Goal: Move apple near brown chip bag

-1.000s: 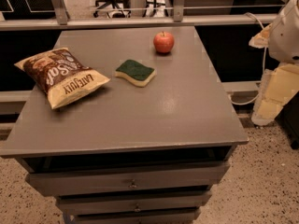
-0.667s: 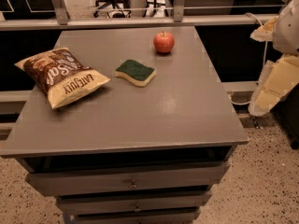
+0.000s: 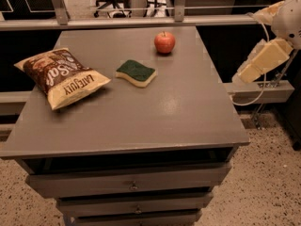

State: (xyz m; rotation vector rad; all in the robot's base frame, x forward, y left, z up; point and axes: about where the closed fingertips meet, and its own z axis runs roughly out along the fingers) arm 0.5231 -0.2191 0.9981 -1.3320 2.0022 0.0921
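Observation:
The small red apple (image 3: pixel 164 42) stands on the grey table (image 3: pixel 188 107) near its far edge, right of centre. The brown chip bag (image 3: pixel 61 76) lies flat at the table's left side, with its cream-yellow end towards the front. My gripper (image 3: pixel 260 61) hangs in the air off the table's right side, beyond the edge. It is well to the right of the apple and touches nothing. The white arm (image 3: pixel 289 13) reaches in from the upper right corner.
A green-and-yellow sponge (image 3: pixel 136 72) lies between the apple and the bag. A metal rail (image 3: pixel 141 20) runs behind the table. Drawers (image 3: pixel 134 185) are below the tabletop. A shelf (image 3: pixel 263 91) and speckled floor lie to the right.
The gripper has shifted a little to the left, towards the table's right edge. The apple, sponge and bag have not moved.

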